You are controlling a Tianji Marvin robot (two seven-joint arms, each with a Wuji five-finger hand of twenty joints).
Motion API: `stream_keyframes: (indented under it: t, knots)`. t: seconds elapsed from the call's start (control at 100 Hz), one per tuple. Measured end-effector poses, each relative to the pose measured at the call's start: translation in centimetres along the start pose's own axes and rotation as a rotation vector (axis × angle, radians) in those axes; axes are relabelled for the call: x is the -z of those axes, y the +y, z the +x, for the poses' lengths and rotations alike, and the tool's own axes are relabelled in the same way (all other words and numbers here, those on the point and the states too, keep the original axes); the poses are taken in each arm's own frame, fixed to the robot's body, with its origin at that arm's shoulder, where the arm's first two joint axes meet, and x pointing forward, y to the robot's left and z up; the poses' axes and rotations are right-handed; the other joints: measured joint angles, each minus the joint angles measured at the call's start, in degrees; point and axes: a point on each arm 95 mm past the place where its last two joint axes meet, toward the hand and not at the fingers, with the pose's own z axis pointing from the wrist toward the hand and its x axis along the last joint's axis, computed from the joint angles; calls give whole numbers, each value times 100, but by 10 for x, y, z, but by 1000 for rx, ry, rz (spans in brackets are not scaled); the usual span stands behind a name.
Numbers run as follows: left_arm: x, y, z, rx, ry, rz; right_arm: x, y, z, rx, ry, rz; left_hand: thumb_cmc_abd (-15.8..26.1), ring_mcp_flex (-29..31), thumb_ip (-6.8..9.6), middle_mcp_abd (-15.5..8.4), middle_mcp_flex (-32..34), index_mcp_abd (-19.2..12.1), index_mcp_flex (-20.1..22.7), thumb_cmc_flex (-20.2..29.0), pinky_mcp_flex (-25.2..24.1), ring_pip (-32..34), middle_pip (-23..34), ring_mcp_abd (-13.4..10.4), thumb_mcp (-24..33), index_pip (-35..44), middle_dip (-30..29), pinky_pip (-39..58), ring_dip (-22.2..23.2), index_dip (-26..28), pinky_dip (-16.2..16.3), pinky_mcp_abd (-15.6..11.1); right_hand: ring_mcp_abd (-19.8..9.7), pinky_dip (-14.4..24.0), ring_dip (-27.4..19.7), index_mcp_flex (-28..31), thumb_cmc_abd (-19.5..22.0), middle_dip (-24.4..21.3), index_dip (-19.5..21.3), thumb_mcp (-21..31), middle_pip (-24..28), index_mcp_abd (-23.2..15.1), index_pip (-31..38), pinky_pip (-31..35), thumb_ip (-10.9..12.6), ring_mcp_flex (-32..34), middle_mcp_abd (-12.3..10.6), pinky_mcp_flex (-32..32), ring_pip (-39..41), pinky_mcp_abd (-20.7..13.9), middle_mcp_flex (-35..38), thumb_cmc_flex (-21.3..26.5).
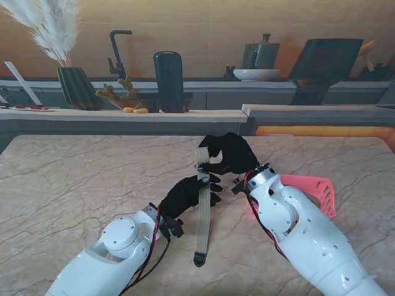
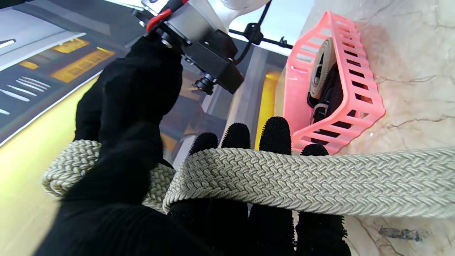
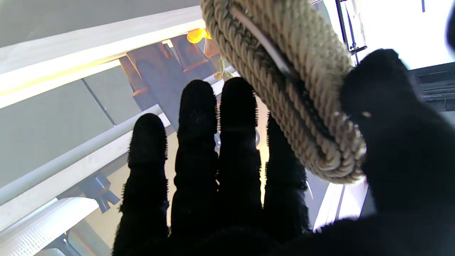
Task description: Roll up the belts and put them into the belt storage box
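A beige woven belt [image 1: 202,209] runs from my right hand [image 1: 229,154] toward me, its dark tip [image 1: 199,259] lying on the marble table [image 1: 74,185]. The right hand's thumb [image 3: 391,124] pinches the belt's folded-over far end [image 3: 295,89], so this hand is partly closed on it. My left hand [image 1: 185,197] sits under the belt's middle. The belt [image 2: 284,181] lies across its straight, spread fingers [image 2: 275,135], and the thumb shows over it. The pink slatted storage box [image 1: 318,191] stands to the right, half hidden by my right arm. It holds a rolled belt [image 2: 321,71].
The table's far edge meets a counter carrying a dark vase [image 1: 170,80], a plant pot [image 1: 77,86] and small ornaments [image 1: 120,95]. My right forearm [image 1: 308,234] covers the table nearer to me on the right.
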Motion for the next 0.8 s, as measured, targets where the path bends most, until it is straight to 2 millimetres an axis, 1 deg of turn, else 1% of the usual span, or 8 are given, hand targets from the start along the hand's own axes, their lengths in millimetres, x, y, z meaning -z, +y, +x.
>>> stream_keyframes:
  t: [0.12, 0.21, 0.37, 0.45, 0.49, 0.52, 0.6, 0.8]
  knots:
    - [1, 0, -2, 19, 15, -17, 4, -5, 0, -15, -8, 14, -435, -177, 0, 4, -237, 220, -142, -1039, -68, -196, -82, 0, -160, -255, -9, -164, -9, -87, -6, 87, 0, -3, -1, -63, 29, -61, -3, 57, -8, -14, 0, 2, 0, -3, 30, -2, 1, 0, -61, 0]
    - [1, -2, -4, 23, 17, -9, 7, -9, 0, -21, -8, 27, -486, -185, 6, 24, -338, 294, -216, -1418, -73, -308, -145, 0, -112, -421, -11, -232, -9, -127, -6, 173, 10, -6, -49, -165, 32, -82, -57, 186, -33, -73, 0, 4, 1, -31, 111, -3, 1, 0, -122, 2]
    - [4, -4, -8, 47, 12, 29, 13, -17, 1, 6, 41, 67, -486, -251, 7, 112, -462, 593, -316, -1553, -76, -386, -159, 0, -126, -573, -14, -326, -10, -166, -8, 215, 28, -63, -57, -427, 36, -152, -213, 264, -283, -115, -2, 9, 6, -93, 228, -11, 2, 0, -406, 249]
    - [6, -4, -11, 59, -3, 78, 15, -21, 1, 27, 61, 88, -599, -251, -12, 138, -455, 595, -316, -1549, -76, -386, -159, 1, -126, -576, -14, -329, -10, -167, -8, 225, 29, -68, -71, -521, 36, -250, -261, 336, -463, -115, -59, 10, 19, -93, 240, -16, 2, 0, -512, 251]
    - [7, -3, -11, 63, -4, 124, 16, -23, 0, 28, 65, 98, -665, -251, -34, 141, -495, 595, -373, -1547, -76, -386, -159, 1, -128, -577, -14, -329, -10, -167, -8, 250, 35, -71, -101, -646, 97, -129, -305, 511, -160, -115, -212, 10, 25, -61, 107, -24, 2, 0, -361, 287]
    - [7, -3, -11, 63, -2, 147, 17, -25, 0, 28, 70, 105, -665, -251, -36, 141, -498, 595, -447, -1547, -76, -386, -159, 1, -129, -581, -14, -329, -10, -165, -8, 250, 35, -71, -115, -759, 99, -123, -319, 599, -88, -115, -266, 10, 35, -47, 128, -27, 2, 0, -352, 322]
    - [7, -1, -12, 69, 0, 152, 19, -27, -1, 37, 81, 117, -665, -251, -36, 141, -499, 729, -584, -1547, -76, -386, -160, 1, -130, -591, -14, -329, -10, -163, -9, 253, 35, -76, -121, -858, 100, -112, -320, 647, -19, -115, -269, 11, 58, -77, 128, -74, -2, 0, -351, 338]
    - [8, -3, -13, 110, 9, 148, 20, -31, 1, 52, 115, 130, -665, -251, -35, 141, -499, 785, -735, -1772, -76, -386, -160, 1, -138, -593, -14, -330, -10, -163, -10, 265, 37, -97, -126, -1032, 103, -96, -321, 576, -17, -118, -269, 11, 54, -141, 152, -90, -34, 9, -476, 237]
